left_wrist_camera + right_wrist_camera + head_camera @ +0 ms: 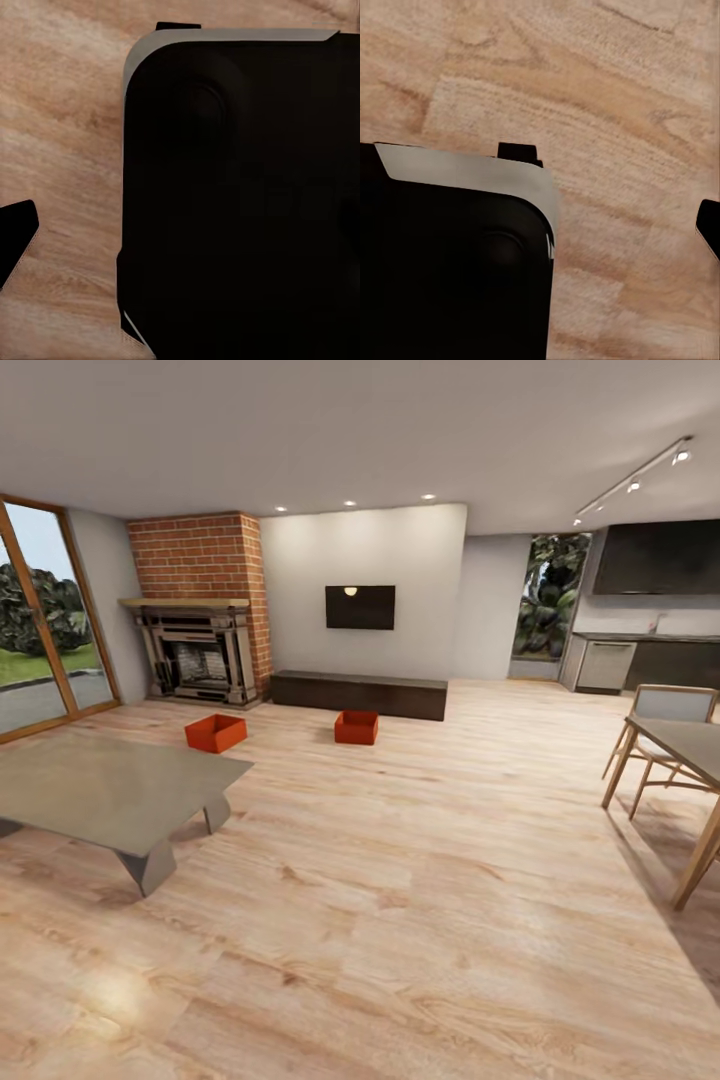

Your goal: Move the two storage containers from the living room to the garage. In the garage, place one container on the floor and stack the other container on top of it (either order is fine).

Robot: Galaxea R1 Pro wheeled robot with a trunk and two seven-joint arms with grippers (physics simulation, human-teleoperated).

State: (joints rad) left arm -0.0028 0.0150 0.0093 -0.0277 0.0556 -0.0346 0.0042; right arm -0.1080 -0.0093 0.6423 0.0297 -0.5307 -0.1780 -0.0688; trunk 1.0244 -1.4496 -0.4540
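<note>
While your arms hang down by the base, these are the notes, jaws first and outward.

Left jaws: in the left wrist view you get one dark fingertip at the frame edge over wood planks; whether the jaws are open or closed, I cannot tell. Nothing is gripped that I can see.
Right jaws: same story in the right wrist view, a sliver of dark fingertip at the edge; state cannot be told, nothing seen held.
Under the wrists: a black, grey-edged robot base with light wood floor around it.
Near ground: a grey coffee table to your left, a wooden dining table and chair to your right.
Containers: the two storage containers sit on the wood floor across the room, well apart from you. Left container lies in front of the fireplace; right container lies just before the dark low cabinet, below the wall TV. Both upright, apart from each other.
Progress: by my judgement nothing is done yet; both bins are in the living room, neither picked up.
Left to do: drive over, grasp each bin, carry both to the garage, set one down, stack the other.
</note>
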